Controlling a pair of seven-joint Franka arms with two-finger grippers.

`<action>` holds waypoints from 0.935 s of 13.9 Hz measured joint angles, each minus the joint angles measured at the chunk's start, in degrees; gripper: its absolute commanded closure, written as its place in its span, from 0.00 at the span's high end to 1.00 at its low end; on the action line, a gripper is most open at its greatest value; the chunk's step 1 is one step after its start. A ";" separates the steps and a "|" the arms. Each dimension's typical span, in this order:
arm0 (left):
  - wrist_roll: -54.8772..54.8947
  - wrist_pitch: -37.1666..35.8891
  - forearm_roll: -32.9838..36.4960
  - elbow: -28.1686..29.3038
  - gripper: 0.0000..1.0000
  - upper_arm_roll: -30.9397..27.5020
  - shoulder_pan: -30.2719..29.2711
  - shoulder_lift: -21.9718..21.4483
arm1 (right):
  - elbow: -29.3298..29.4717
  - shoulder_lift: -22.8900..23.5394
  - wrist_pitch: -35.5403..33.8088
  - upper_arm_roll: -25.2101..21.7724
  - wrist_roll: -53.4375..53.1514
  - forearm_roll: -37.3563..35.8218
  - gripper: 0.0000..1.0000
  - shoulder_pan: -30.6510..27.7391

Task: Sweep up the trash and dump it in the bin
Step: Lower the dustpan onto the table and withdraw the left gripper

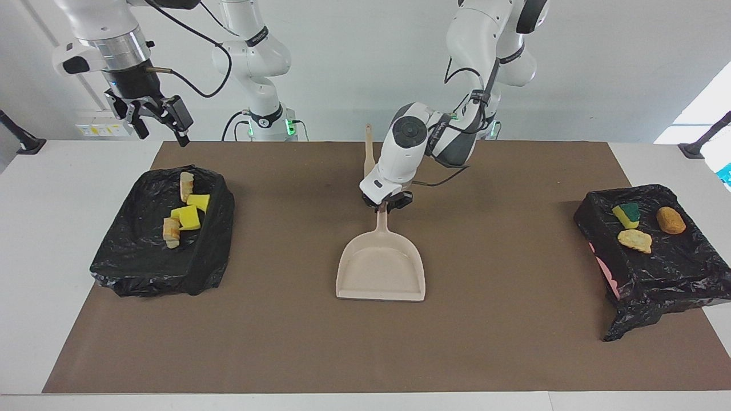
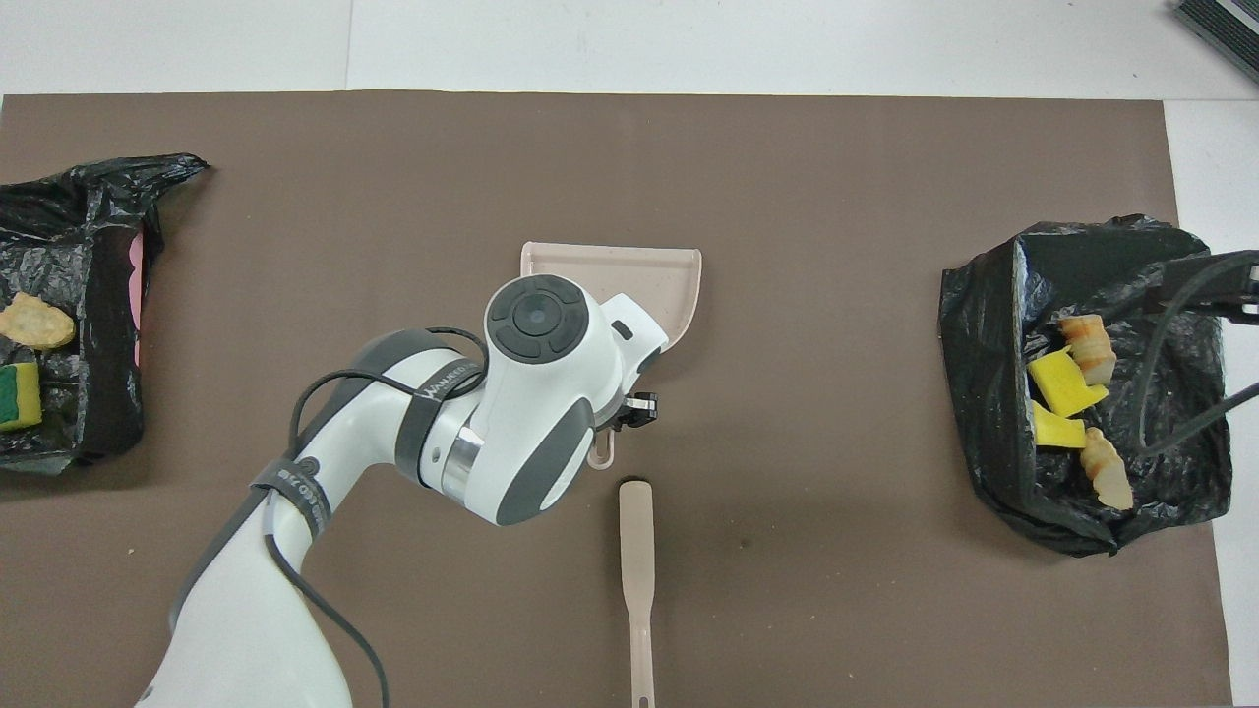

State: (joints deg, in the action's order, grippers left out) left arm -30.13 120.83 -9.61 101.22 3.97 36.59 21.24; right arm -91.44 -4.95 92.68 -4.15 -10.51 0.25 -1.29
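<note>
The dustpan point(image 1: 381, 268) is set flat on the brown mat point(image 1: 491, 342) at the middle of the desk point(image 1: 57, 188), its mouth turned away from the robots and its handle toward them. The handle is pinched by the left gripper point(image 1: 387, 204), pressed together on it; the pan seems to have been laid here so that it can be let go. The brush point(image 2: 637, 560) lies on the mat just beside the handle's end, nearer to the robots, untouched.

The right gripper point(image 1: 157, 123) is held high over the desk's edge at the right arm's end, spread and empty, and is still moving.

No trash is seen loose on the mat. Four pieces point(image 1: 184, 214), yellow and beige, lie in the black-lined bin point(image 1: 143, 268) at the right arm's end, below the right gripper and well apart from the left one. Three more pieces point(image 1: 639, 225) lie on the black-lined bin point(image 1: 674, 274) at the left arm's end, well apart from both grippers. The sweeping and dumping are judged done.
</note>
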 measured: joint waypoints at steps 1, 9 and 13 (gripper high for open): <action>-0.19 0.05 0.00 -0.43 1.00 -0.35 -0.01 0.24 | 0.00 -0.02 -0.44 -0.25 0.25 -0.03 1.00 -0.23; 7.70 -7.44 0.02 -5.10 1.00 -3.71 -12.79 -5.19 | -4.43 -2.08 -4.04 -0.04 9.01 -0.06 1.00 -2.08; 21.70 -10.03 1.03 -6.29 1.00 -4.01 -22.94 -6.74 | -5.35 -2.08 -3.72 -0.02 9.01 -0.06 1.00 -2.09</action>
State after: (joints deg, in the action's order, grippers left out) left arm -8.43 110.81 -8.58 94.93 -0.03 13.65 14.49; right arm -96.79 -7.03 88.96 -4.18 -1.50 0.19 -3.38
